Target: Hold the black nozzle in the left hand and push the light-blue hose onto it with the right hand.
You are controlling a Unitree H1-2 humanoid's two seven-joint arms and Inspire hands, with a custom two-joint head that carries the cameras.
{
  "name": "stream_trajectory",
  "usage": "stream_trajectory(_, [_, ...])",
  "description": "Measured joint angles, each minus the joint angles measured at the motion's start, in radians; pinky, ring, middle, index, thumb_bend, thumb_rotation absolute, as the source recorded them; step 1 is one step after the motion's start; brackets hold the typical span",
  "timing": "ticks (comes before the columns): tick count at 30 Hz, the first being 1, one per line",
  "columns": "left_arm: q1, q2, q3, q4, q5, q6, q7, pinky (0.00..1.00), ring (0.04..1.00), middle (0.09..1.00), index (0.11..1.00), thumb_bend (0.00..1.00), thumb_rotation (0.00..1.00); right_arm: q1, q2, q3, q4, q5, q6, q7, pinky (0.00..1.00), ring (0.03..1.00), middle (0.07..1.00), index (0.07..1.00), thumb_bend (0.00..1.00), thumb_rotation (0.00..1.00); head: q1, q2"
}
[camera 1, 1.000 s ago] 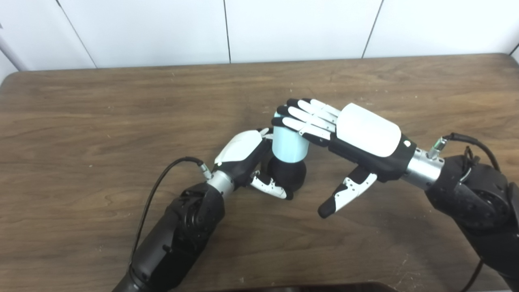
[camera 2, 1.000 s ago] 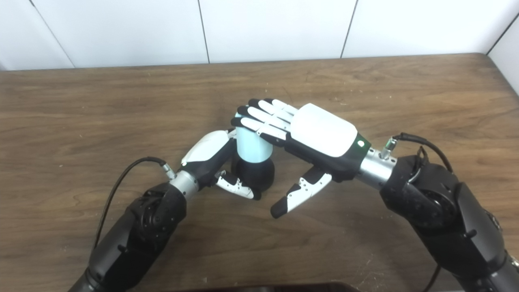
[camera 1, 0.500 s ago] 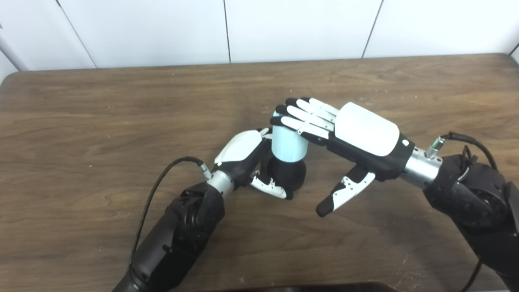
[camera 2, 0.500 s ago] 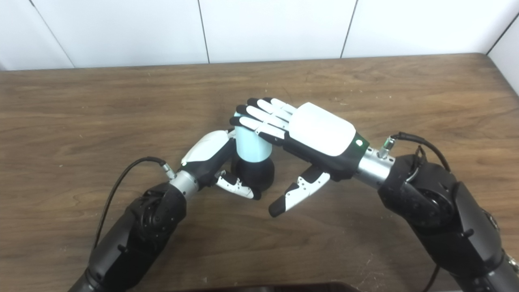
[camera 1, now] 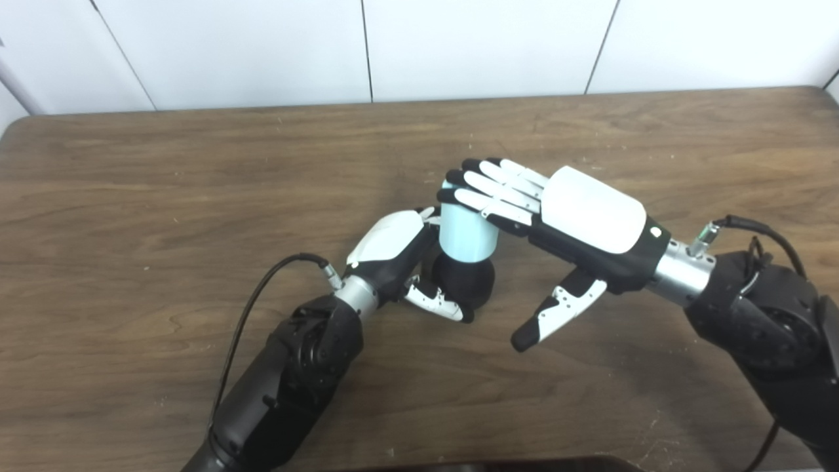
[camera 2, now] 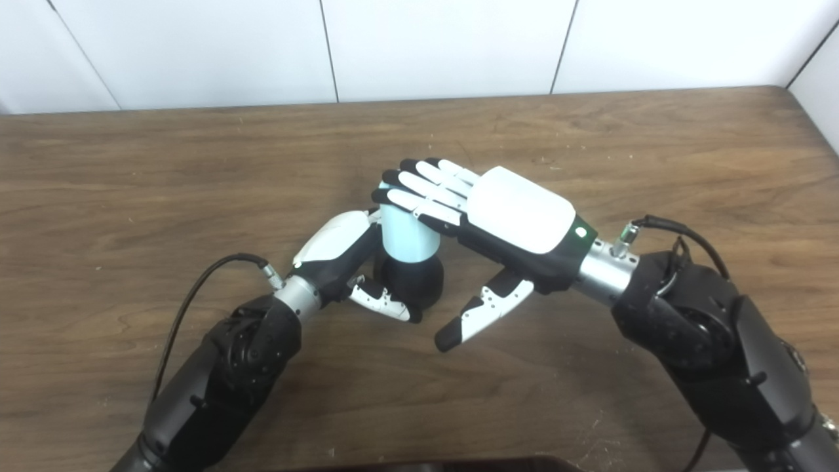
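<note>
The black nozzle (camera 1: 464,280) stands near the middle of the brown wood-grain surface (camera 1: 164,170). It is a rounded, matte black piece, bulbous in outline, and its underside is hidden by the fingers around it.

The light-blue hose (camera 1: 464,234) is seated on top of the nozzle. It shows as a short, smooth, pale cylinder, upright with a slight tilt, its lower edge meeting the black body with no gap visible. Its surface is plain and unmarked, and its top end is covered from above.

The left robot hand (camera 1: 400,252) is grasping the nozzle: its thumb wraps across the front of the black body and its white-backed palm lies against the left side, just touching the lower hose wall. The fingers behind the nozzle cannot be seen.

The right robot hand (camera 2: 485,216) lies flat over the hose, palm down, fingers (camera 2: 419,190) extended and close together, resting on the hose's top end. Its thumb (camera 2: 478,316) hangs downward, clear of both parts and of the surface. It is not closed around anything; it holds nothing and only lies against the hose from above.

A black cable (camera 1: 259,295) loops from the left wrist across the surface.
</note>
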Motion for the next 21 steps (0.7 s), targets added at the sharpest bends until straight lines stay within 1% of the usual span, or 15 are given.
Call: stream_trajectory(21, [0.000, -0.001, -0.003, 0.000, 0.001, 0.000, 0.000, 1.00, 0.994, 0.869, 0.481, 0.52, 0.04, 0.022, -0.001, 0.008, 0.002, -0.007, 0.003, -0.001, 1.00, 1.000, 1.000, 0.962, 0.67, 1.00, 0.000, 0.005])
